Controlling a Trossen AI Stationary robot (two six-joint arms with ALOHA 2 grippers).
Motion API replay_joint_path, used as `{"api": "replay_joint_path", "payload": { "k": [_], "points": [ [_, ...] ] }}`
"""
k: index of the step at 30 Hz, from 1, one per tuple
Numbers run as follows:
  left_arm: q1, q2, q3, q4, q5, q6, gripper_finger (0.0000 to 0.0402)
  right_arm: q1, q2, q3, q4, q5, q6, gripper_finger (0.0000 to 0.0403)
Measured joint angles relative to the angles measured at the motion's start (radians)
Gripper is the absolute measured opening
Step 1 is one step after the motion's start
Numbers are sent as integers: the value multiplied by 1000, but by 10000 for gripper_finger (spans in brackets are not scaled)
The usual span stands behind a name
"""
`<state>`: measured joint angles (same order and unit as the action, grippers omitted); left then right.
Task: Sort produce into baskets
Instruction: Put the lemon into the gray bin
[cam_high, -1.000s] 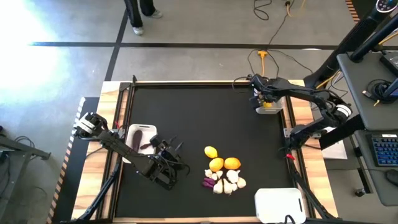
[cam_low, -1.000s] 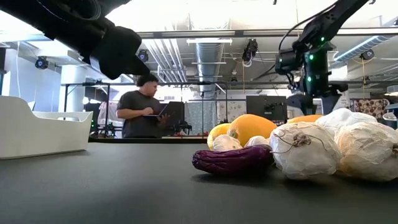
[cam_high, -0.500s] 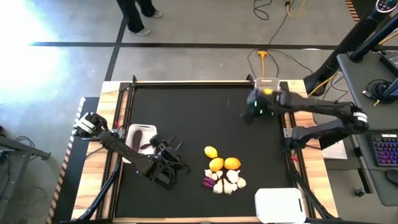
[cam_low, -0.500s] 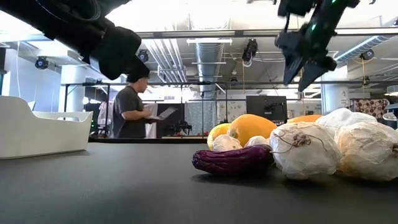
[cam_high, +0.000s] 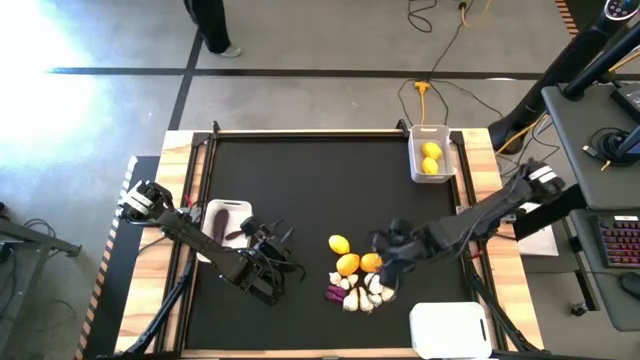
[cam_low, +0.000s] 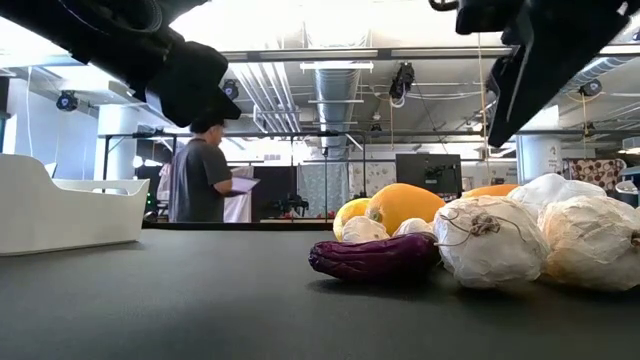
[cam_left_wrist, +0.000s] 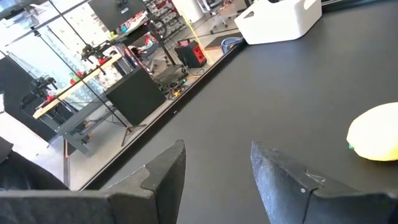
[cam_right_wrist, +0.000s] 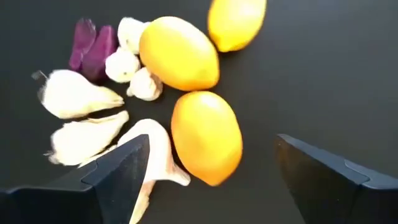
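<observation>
Three yellow-orange citrus fruits, several whitish garlic bulbs and a dark purple vegetable lie in a pile on the black table, near the middle front. My right gripper hovers open just above the pile's right side; in the right wrist view its fingers stand apart on either side of one citrus. My left gripper waits open at the left, beside the left basket, which holds a purple vegetable. The far right basket holds two citrus fruits.
A third white basket stands at the near right corner. A raised frame edges the black table, whose middle and far parts are bare. A person stands in the room beyond the table.
My right gripper has left the far right basket and swept toward the table's near edge and left, coming down over the produce pile. The produce and my left arm have stayed put.
</observation>
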<state>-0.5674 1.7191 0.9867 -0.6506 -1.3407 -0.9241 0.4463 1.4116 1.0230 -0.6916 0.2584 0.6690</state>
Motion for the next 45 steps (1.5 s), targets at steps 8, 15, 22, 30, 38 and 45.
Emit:
{"api": "replay_joint_path", "payload": {
  "k": [8,15,22,30,38,45],
  "points": [
    [0,0,0,4,-2,0,166,0,163,82,-13,4,-88,341],
    [0,0,0,3,-2,0,166,-27,209,93,-31,-31,-95,341],
    [0,0,0,5,21,-1,166,-35,213,51,-28,-50,-88,333],
    [0,0,0,6,21,-1,166,-35,255,45,-20,-53,-134,298],
    [0,0,0,7,21,0,166,-37,295,45,-11,-46,-156,259],
    [0,0,0,7,21,0,166,-103,207,41,-44,-23,-188,241]
  ]
}}
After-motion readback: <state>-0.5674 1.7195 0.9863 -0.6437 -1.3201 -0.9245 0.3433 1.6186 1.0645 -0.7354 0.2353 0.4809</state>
